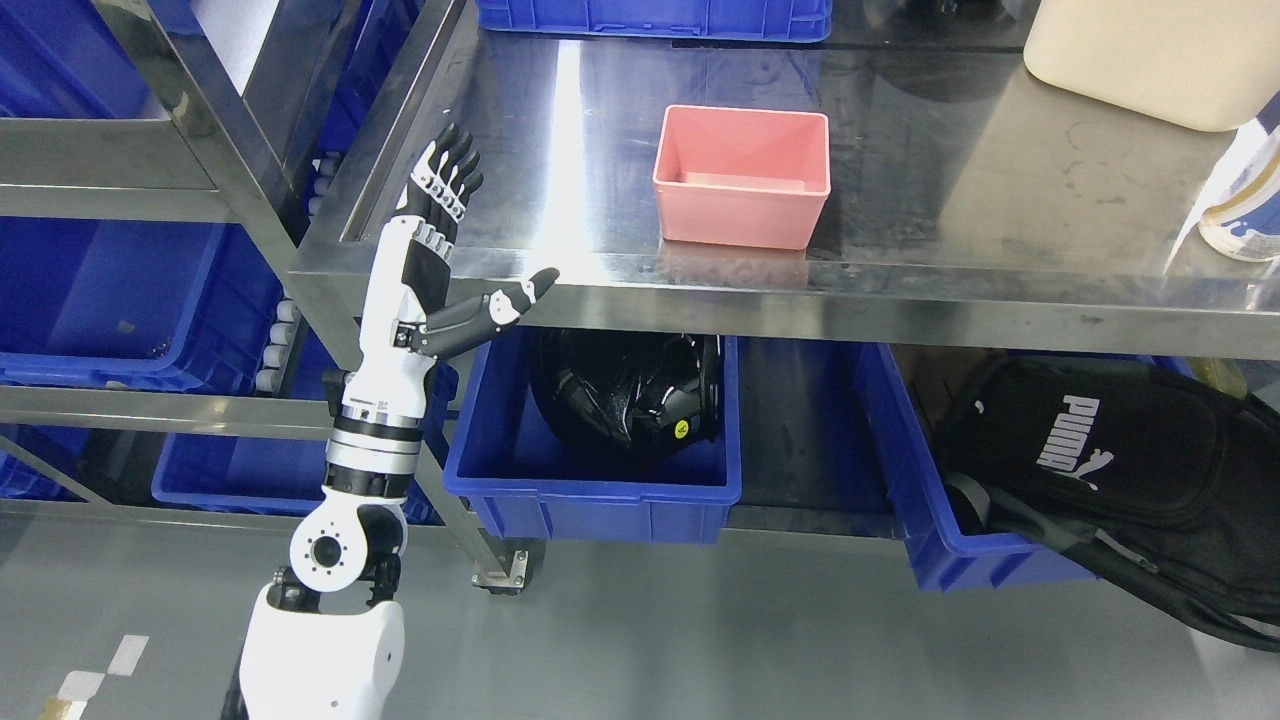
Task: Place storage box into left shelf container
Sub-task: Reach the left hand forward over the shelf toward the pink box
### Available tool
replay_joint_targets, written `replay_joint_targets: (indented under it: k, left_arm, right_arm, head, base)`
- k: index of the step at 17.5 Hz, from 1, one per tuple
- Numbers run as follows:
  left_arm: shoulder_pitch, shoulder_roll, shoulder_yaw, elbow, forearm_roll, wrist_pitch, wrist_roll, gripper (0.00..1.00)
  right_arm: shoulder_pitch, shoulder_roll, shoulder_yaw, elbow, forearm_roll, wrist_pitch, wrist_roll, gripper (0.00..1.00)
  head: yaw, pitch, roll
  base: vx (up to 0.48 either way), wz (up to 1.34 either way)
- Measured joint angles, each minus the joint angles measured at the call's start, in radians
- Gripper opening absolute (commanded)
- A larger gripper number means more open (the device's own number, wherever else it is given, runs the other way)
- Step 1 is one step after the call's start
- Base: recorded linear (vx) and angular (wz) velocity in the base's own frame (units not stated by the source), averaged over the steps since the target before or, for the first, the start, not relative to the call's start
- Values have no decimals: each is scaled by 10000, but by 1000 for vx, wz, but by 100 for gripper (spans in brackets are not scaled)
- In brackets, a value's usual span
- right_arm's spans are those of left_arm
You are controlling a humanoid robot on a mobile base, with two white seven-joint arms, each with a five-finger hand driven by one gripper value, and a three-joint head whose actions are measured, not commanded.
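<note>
Empty pink storage box (742, 176) upright on steel shelf top (950, 210)

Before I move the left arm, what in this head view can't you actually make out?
- Black helmet-like object in the blue bin: its top is hidden by the steel shelf edge.
- Cream container: cut off by the top and right edges.
- Pink storage box: near wall hides part of its floor.
- Right hand: out of frame.
- Left hand: open, empty.

pink storage box (741, 176), blue bins (596, 470)
</note>
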Motion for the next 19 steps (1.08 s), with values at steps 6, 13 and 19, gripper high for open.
replay_joint_targets:
  k: [6,13,19]
  left_arm:
    - [-550,-1,266,-4,13,391,-1531,100]
    - [-3595,832,779,593,-660,2728,-6905,100]
    - [-5760,1502,-431,1768,-1906,2915,-8048,99]
  right_arm:
    - [0,0,0,0,0,0,0,100]
    - [1,0,0,0,0,0,0,100]
    - [1,0,0,0,0,0,0,100]
  head:
    - [0,0,0]
    - [0,0,0]
    - [0,0,0]
  base:
    - [0,0]
    - [0,-3]
    - [0,0]
